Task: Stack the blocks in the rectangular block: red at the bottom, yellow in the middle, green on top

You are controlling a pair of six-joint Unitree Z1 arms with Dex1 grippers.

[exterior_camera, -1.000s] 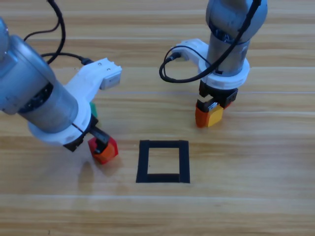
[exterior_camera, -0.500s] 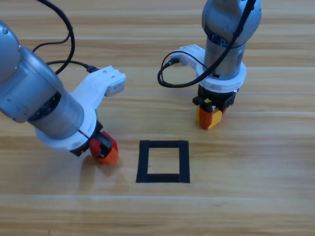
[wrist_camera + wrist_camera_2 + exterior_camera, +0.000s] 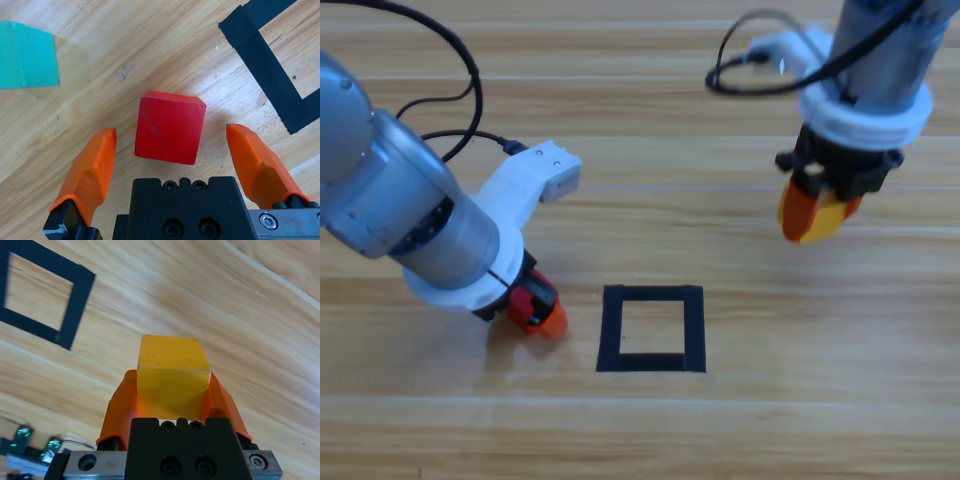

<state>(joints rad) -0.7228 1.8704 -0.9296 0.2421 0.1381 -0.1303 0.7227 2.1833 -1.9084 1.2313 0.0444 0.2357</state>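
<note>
My left gripper [image 3: 167, 150] stands spread around the red cube [image 3: 170, 127], which rests on the table [image 3: 770, 420] just left of the black tape rectangle [image 3: 651, 329]. I judge the cube rigid, light and smooth-faced, best pinched on two opposite flat sides. My right gripper [image 3: 172, 390] clamps the yellow cube [image 3: 173, 370] aloft. The green cube [image 3: 26, 56] lies nearby.

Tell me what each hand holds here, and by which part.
The right hand is shut on the yellow cube, gripping two opposite side faces. The left hand is open around the red cube, holding nothing.
</note>
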